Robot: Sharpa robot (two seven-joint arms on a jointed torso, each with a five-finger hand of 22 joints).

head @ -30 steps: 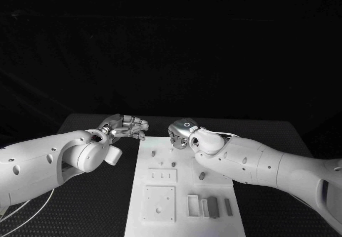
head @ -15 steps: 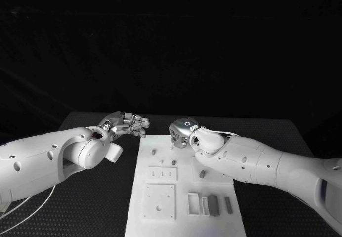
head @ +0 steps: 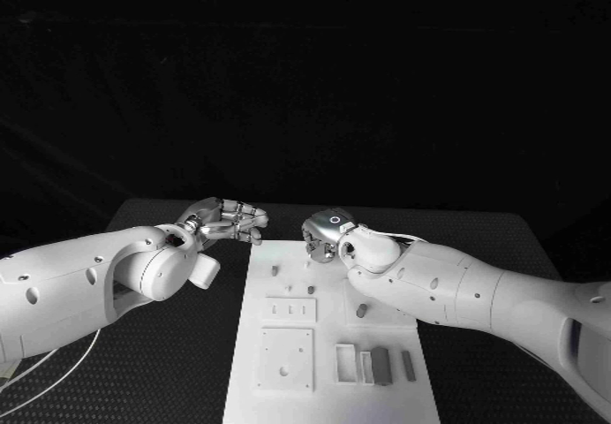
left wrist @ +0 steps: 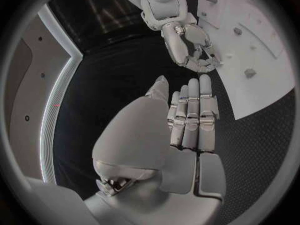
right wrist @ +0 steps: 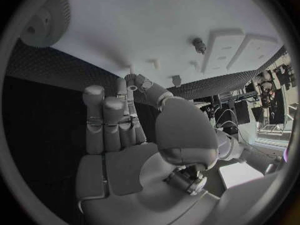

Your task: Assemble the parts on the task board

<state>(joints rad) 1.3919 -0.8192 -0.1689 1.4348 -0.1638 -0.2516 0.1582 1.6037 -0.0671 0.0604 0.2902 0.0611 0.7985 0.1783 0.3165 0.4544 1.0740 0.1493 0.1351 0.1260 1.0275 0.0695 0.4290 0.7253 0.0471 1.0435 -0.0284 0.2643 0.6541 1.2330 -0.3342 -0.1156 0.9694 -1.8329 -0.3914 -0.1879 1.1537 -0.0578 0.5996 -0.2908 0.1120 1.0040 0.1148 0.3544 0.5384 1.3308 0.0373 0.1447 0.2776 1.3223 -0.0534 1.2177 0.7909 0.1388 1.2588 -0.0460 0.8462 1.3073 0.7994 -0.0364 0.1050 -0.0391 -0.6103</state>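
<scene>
While only the right hand is over the far end of the task board (head: 293, 371), little has changed vs. a sec ago: the left hand (head: 227, 221) has stayed by the board's far-left corner, and it is now just beside the board, not over it. Its fingers are partly curled and close together, holding nothing. The right hand (head: 326, 237) stays at approx. the same place over the far edge, fingertips curled toward the thumb; I cannot tell if a small part is pinched there. The parts are not yet assembled: small dark pegs (head: 311, 289) lie loose on the white plate, and grey bars (head: 380, 367) lie beside the near-right slots. I judge the task is at an early stage, w/ the left hand staying clear so that the right can work.
</scene>
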